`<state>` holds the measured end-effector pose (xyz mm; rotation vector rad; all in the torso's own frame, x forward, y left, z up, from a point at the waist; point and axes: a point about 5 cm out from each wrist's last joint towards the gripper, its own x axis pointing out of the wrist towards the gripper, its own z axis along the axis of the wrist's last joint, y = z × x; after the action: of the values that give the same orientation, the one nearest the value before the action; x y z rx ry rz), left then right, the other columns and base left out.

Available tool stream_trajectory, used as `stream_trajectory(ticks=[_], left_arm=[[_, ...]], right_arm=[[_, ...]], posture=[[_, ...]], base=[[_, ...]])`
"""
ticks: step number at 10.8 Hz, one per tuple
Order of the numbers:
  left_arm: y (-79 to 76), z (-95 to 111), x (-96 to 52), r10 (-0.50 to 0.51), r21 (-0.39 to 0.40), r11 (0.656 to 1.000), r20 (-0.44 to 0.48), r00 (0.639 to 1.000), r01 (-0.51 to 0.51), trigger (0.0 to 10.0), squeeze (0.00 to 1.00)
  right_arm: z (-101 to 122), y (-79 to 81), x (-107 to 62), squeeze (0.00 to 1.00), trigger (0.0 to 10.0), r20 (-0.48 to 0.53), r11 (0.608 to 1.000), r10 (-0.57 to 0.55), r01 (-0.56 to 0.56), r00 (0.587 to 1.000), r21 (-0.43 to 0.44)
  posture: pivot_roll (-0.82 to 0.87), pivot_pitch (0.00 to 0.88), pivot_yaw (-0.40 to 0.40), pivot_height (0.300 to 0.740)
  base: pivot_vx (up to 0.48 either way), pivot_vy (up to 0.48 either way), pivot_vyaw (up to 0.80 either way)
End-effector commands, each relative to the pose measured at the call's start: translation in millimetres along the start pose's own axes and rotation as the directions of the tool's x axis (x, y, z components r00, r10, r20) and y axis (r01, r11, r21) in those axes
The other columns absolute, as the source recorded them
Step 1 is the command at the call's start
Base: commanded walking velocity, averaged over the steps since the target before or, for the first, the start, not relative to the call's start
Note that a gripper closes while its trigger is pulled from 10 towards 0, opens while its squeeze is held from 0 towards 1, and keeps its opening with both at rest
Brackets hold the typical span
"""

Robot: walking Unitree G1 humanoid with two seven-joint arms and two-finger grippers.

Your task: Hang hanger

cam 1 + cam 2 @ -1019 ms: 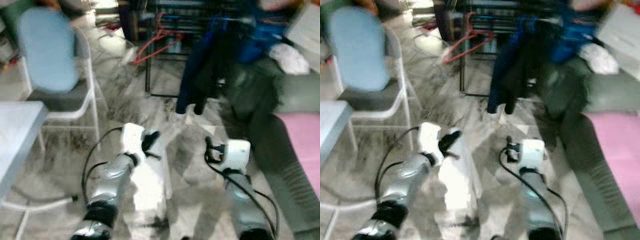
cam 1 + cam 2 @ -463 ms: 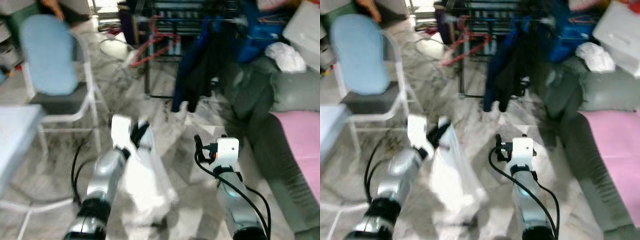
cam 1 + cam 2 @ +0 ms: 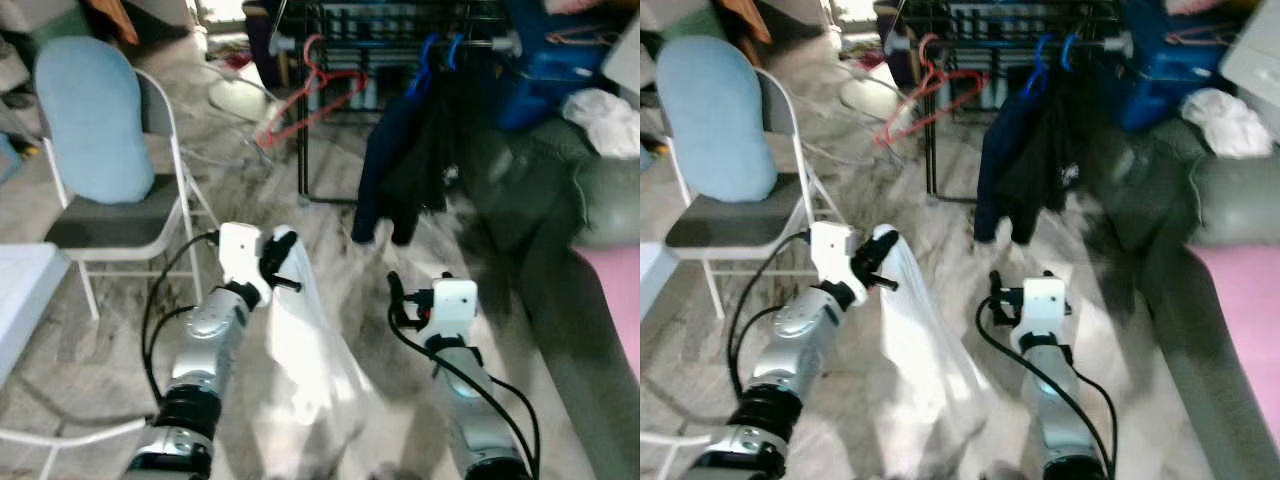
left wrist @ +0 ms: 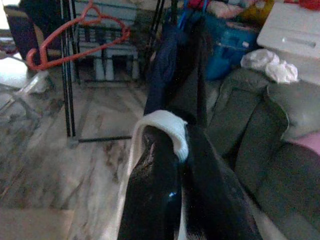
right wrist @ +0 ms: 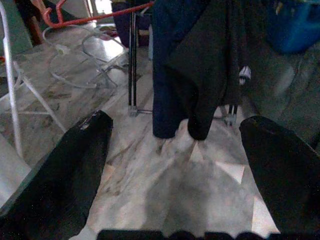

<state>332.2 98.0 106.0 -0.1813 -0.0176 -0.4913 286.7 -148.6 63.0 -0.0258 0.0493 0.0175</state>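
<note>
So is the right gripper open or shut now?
Open. The right gripper has its two black fingers far apart, with bare floor between them.
</note>
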Motion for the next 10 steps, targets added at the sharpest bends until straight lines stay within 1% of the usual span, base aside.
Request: stream_trajectory(ticks=[1,3,4,7,8,9,10], left_arm=[[0.0,7,2.1,-0.01,0.029,1.0,0.026,1.0,0.009,10.0,0.0],[0.3,5,1.6,-0.011,0.018,1.0,0.014,1.0,0.011,10.0,0.0],[0.4,1,0.4,-0.01,0.031,0.999,-0.007,1.0,0.011,10.0,0.0],[-2.3,-5,-0.7,-0.016,0.018,1.0,-0.02,1.0,0.017,10.0,0.0],[-3.4,-8,-0.4,-0.017,0.017,1.0,-0.03,0.999,0.017,10.0,0.0],[-1.1,-15,-3.1,0.006,0.031,1.0,-0.059,0.998,-0.004,10.0,0.0],[4.7,-23,-7.2,0.075,0.061,0.996,-0.094,0.993,-0.069,10.0,0.0]], right_arm=[[2,-2.6,-0.1,0.0,10.0,0.012,1.0,-0.016,0.015,1.0,0.008],[3,-3.8,0.9,0.0,10.0,0.011,1.0,-0.02,0.02,1.0,0.009],[2,-4.1,0.6,0.0,10.0,0.008,1.0,-0.021,0.021,1.0,0.009],[1,-3.8,1.2,0.0,10.0,0.003,1.0,-0.024,0.024,1.0,0.01],[1,-4.7,2.2,0.0,10.0,0.002,1.0,-0.026,0.026,1.0,0.009],[1,-4.3,3.5,0.0,10.0,0.001,1.0,-0.023,0.023,1.0,0.008],[2,-3.9,4.5,0.0,10.0,0.004,1.0,-0.015,0.015,1.0,0.0]], posture=[[-0.09,0.074,0.031,0.74],[-0.09,0.071,0.03,0.74],[-0.1,0.069,0.03,0.74],[-0.1,0.061,0.031,0.74],[-0.1,0.044,0.026,0.74],[-0.1,0.03,0.022,0.74],[-0.1,0.016,0.014,0.74]], base=[[0.334,0.345,0.52],[0.33,0.347,0.0],[0.307,0.371,0.0],[0.306,0.369,0.0],[0.289,0.382,0.0],[0.0,0.431,0.0],[0.0,0.0,0.0]])
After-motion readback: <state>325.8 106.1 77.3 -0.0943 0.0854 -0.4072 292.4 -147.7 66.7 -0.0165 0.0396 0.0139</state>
